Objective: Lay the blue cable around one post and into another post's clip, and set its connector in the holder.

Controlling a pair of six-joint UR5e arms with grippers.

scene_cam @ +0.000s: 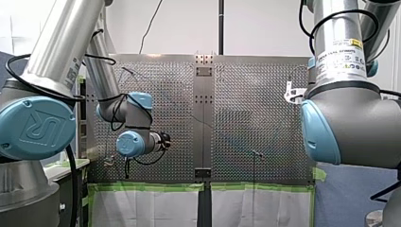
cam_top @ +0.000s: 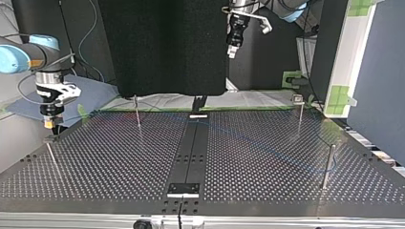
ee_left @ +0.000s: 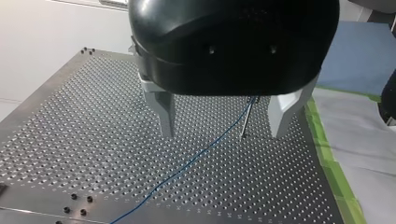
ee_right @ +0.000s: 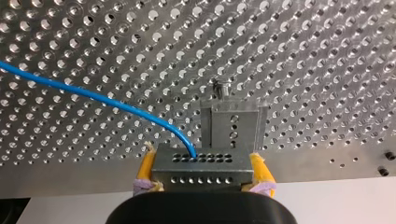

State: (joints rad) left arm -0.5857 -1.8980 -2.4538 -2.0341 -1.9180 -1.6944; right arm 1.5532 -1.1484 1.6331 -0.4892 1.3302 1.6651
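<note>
Now the blue cable (ee_right: 93, 95) lies loose across the surface (ee_right: 303, 70) and ends in the connector (ee_right: 201, 172), pinched in my right gripper's (ee_right: 203, 161) yellow fingers just before the holder (ee_right: 233, 123). Tilt it and it could jam there. My left gripper (ee_left: 223, 133) hangs spread and empty.

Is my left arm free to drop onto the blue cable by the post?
Probably yes: the left gripper hangs open above the blue cable, nothing lies between, though the thin post stands close.
</note>
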